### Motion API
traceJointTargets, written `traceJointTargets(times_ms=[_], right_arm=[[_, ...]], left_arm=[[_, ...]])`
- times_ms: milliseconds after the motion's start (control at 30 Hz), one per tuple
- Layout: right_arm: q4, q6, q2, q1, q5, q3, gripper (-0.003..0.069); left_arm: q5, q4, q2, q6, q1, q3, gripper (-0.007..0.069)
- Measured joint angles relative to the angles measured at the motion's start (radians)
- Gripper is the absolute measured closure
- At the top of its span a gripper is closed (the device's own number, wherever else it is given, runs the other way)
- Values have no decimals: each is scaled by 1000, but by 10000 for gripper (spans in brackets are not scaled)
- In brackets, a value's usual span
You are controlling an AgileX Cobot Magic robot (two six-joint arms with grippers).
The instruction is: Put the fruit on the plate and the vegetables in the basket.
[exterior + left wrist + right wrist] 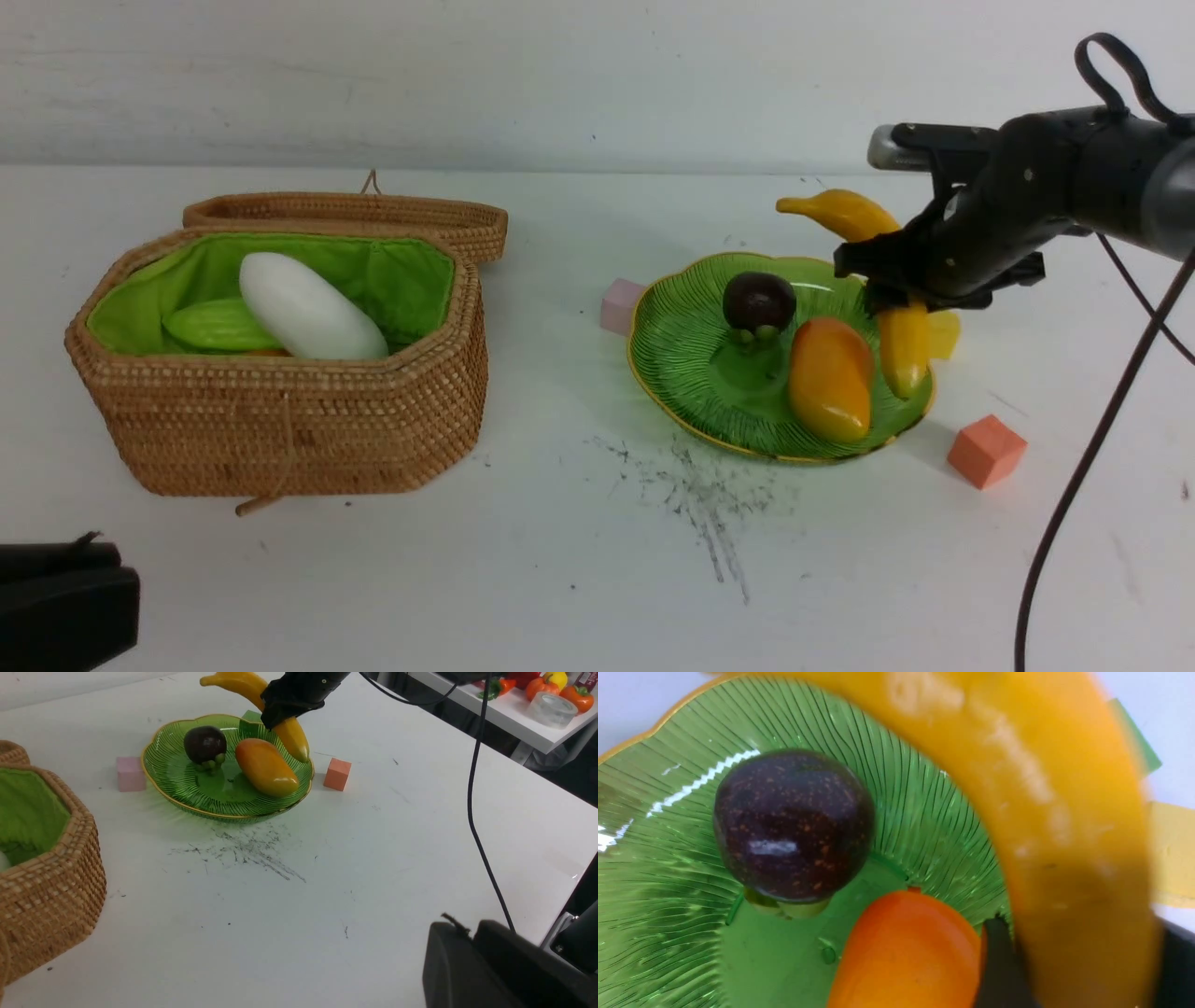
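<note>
1. Because the banana [904, 341] is a long, curved toy with a smooth, glossy skin, it will likely feel light and stiff but slippery; the best hold is across its middle, where the curve is fattest and the weight balances.
2. The right gripper [887, 294] sits around exactly that midsection, over the far right rim of the plate [691, 373]. Whether its fingers are pressing on the banana or have already let go I cannot tell, though the jaws can be seen in the front view.
3. The banana's near end points down into the plate just beside the mango [830, 378], while its stem end sticks out past the far rim, so it may rock or slide off the scalloped edge if released carelessly.
4. The mango lies in the right half of the plate, and the mangosteen [758, 301] sits toward the far side, cap down. Both are rounded and smooth and could roll if nudged; the plate looks glassy and hard.
5. In the basket [280, 429] on the left lie the white radish [308, 308] and the green gourd [219, 325], with a sliver of orange-brown below them, probably the potato.
6. The left gripper [61, 597] rests at the near left, fingers pinched together on nothing.
</note>
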State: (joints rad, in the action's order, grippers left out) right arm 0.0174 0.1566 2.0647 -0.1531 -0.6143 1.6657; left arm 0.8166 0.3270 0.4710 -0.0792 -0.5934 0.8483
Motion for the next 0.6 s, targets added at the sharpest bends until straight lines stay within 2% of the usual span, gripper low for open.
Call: traceJointTargets(times_ms=[167, 400, 500, 600], right_arm=[[35, 0, 0, 0, -2, 0, 189], [63, 0, -41, 0, -49, -1, 179], [67, -5, -119, 0, -122, -1, 207], [65, -38, -229, 0, -247, -1, 285]], left_arm=[[-1, 0, 0, 0, 0, 0, 561], [-3, 1, 0, 0, 0, 0, 559], [-15, 1, 0, 0, 0, 0, 557], [-44, -7, 0, 0, 0, 0, 557]])
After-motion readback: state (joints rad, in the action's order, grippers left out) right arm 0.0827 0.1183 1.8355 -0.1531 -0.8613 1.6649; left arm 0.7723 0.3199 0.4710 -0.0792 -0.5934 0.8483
